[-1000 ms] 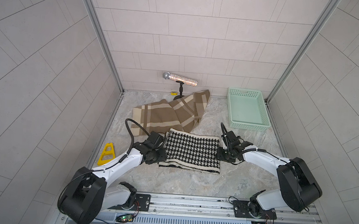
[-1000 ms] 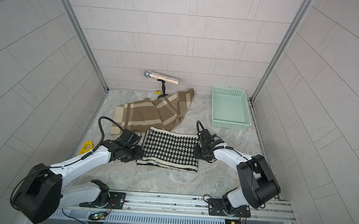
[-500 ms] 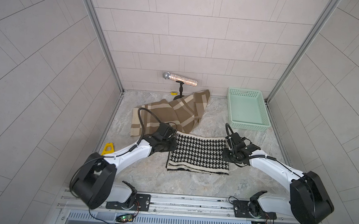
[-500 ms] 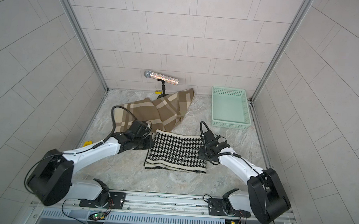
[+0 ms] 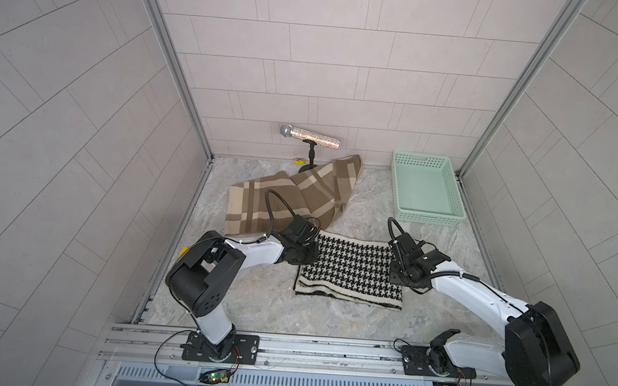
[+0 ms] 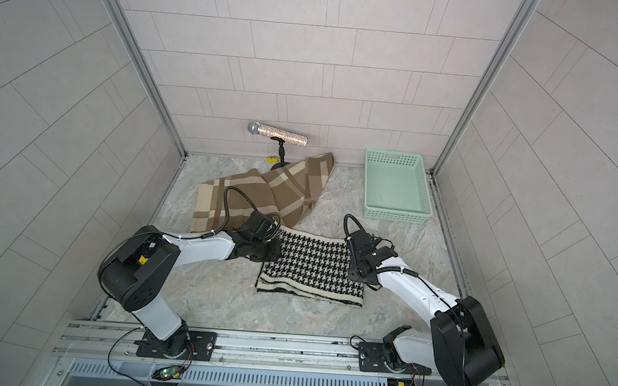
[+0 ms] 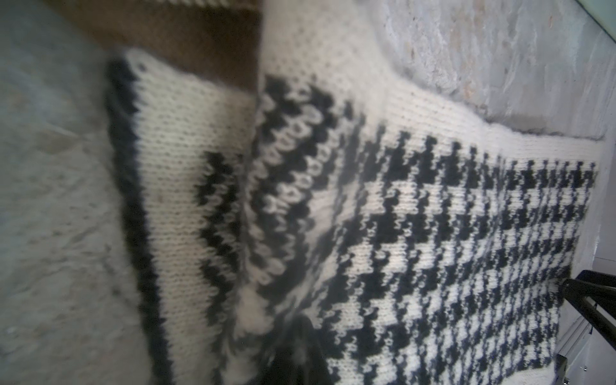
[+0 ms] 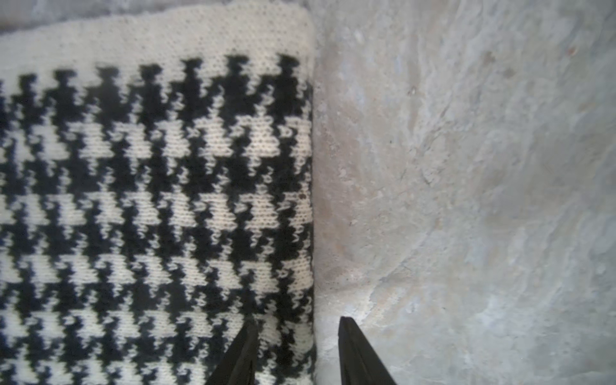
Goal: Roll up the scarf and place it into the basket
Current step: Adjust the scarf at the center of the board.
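Note:
The black-and-white houndstooth scarf (image 5: 350, 272) (image 6: 313, 266) lies folded flat on the marble floor, between the two arms. My left gripper (image 5: 310, 254) (image 6: 274, 249) (image 7: 296, 336) is shut on the scarf (image 7: 433, 233) at its left edge, where the knit bunches up round the dark fingers. My right gripper (image 5: 394, 278) (image 6: 356, 271) (image 8: 296, 325) stands open astride the right edge of the scarf (image 8: 150, 200), one finger over the knit and one over bare floor. The mint-green basket (image 5: 426, 218) (image 6: 396, 216) sits empty at the back right corner.
A brown plaid cloth (image 5: 284, 203) (image 6: 254, 197) lies crumpled behind the scarf, touching its back left corner. A glittery microphone (image 5: 310, 136) (image 6: 278, 134) on a short stand is at the back wall. Tiled walls close in both sides.
My left gripper has shut on the scarf's left edge, and arm and scarf have moved right. The right gripper shut briefly and now stands open again at the right edge.

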Available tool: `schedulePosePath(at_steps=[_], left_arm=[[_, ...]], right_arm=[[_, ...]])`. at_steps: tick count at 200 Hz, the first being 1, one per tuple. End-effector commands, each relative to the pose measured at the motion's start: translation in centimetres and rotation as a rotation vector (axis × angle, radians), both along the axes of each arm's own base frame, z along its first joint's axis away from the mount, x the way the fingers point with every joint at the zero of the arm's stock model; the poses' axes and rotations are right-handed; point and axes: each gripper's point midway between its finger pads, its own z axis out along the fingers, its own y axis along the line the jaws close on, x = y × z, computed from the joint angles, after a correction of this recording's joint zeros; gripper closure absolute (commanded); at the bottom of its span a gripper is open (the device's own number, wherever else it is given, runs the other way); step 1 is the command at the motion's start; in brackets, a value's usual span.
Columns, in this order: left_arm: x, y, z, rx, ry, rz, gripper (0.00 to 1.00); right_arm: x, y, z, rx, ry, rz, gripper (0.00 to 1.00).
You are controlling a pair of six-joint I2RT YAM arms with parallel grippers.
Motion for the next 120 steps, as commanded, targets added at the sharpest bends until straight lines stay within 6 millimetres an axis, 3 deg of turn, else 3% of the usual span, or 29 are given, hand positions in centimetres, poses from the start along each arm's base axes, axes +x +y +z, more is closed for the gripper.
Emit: schedulePosePath(at_steps=[1,17,31,59,64,91,120], left_arm=[[-0.2,0.7,0.7,0.018,-0.022,-0.009,0.92],[-0.4,0.6,1.8,0.005,-0.042,-0.033,0.79],[-0.5,0.5,2.8,-0.010,-0.061,-0.045,0.74],[-0.7,0.5,3.1,-0.016,-0.069,-0.046,0.73],[-0.8,0.6,2.9,-0.013,-0.062,-0.047,0.73],[-1.2,0.4,1.5,-0.019,-0.023,-0.057,0.77],[-1.8,0.6,0.4,-0.012,0.005,-0.054,0.79]], right_arm=[[-0.2,-1.1,0.7,0.002,0.000,-0.031,0.46],[0.0,-0.1,0.6,0.113,0.007,-0.033,0.42],[0.2,0.9,0.5,0.205,0.007,-0.033,0.41],[0.3,1.7,0.3,0.290,-0.009,-0.035,0.42],[-0.7,1.2,-0.9,0.280,0.021,-0.047,0.44],[-1.9,0.0,-2.7,0.277,0.063,-0.108,0.49],[-2.2,0.5,-3.8,0.326,0.068,-0.102,0.58]])
